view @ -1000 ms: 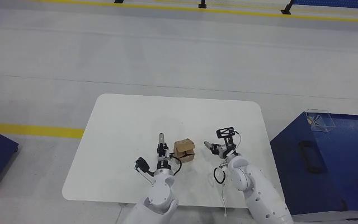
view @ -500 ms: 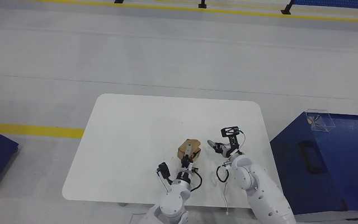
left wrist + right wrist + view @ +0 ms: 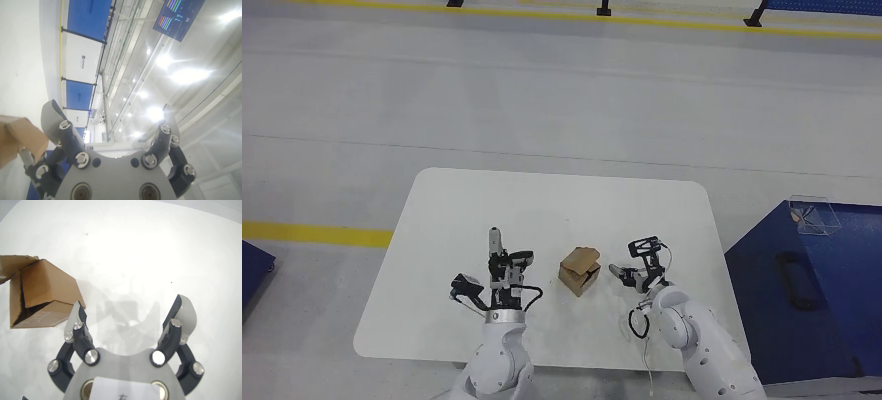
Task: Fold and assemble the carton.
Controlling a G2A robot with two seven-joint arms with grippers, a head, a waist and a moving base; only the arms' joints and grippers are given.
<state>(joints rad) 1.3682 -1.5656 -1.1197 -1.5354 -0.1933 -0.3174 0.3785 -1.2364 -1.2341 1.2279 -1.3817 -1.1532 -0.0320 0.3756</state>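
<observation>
Right gripper (image 3: 130, 306) hangs low over the table (image 3: 542, 200), jaws spread and empty, one finger (image 3: 78, 311) just beside the carton (image 3: 579, 268); the carton sits between the two arms, partly formed, its flaps loose and gaping at one end; that open end faces this gripper, probably so the flaps can be pressed shut; left gripper (image 3: 108, 113) is also spread and empty, tilted up toward the ceiling beside the carton, likely to brace it.
</observation>
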